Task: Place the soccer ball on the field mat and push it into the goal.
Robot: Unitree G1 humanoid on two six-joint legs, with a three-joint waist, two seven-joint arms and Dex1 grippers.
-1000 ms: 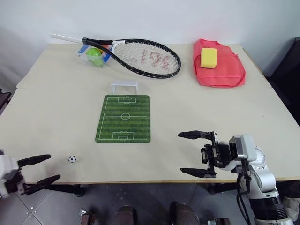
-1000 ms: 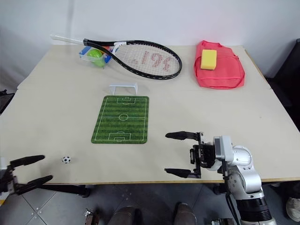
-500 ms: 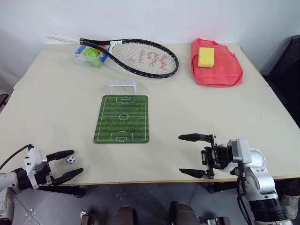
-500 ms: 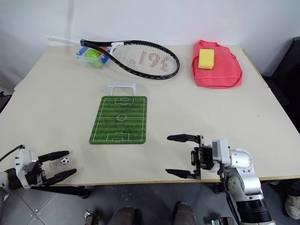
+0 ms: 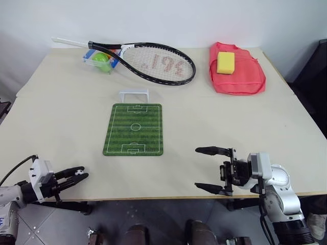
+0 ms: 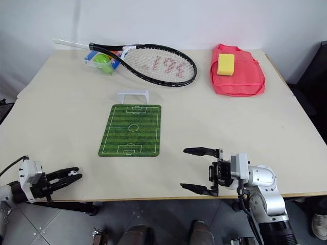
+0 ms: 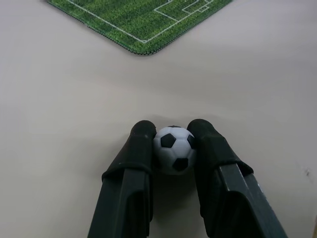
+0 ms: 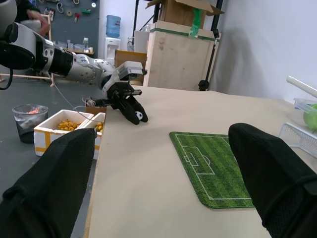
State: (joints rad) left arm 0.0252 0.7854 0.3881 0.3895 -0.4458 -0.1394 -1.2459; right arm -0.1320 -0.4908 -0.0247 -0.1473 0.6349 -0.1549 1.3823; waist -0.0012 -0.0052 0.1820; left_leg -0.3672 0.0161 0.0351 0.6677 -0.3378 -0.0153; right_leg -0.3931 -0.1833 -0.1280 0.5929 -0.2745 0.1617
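- the left gripper [image 7: 173, 144] sits low at the near left corner of the table [image 5: 61, 127], its two black fingers [image 7: 136, 148] pressed against either side of the soccer ball [image 7: 174, 148]. the ball rests on the tabletop between the fingertips, so it looks clamped but not yet lifted.
- the step in hand reads as the pick-up: the grasp seems made and the carry to the mat has not begun.
- the right gripper [image 5: 210, 169] hovers over the near right edge of the table, its fingers spread wide with nothing between them, well apart from the ball.
- the field mat [image 5: 134, 129] lies flat in the middle of the table, beyond the ball and to its right. its near corner shows just ahead of the ball in the left wrist view.
- the goal [image 5: 134, 95] stands just past the mat's far short edge, its mouth facing the mat.
- the next move, as i judge it, calls for raising the ball without squeezing it out of so small a grip, carrying it forward and right, and setting it down gently so it does not roll off the mat.
- after that, a straight push along the mat's length toward the goal would be needed. an off-centre nudge could send it past the frame.
- farther back lie a tennis racket [image 5: 158, 62], a clear box [image 5: 102, 61] with a green ball, and a pink bag [image 5: 237, 76] with a yellow sponge [image 5: 226, 62] on it.
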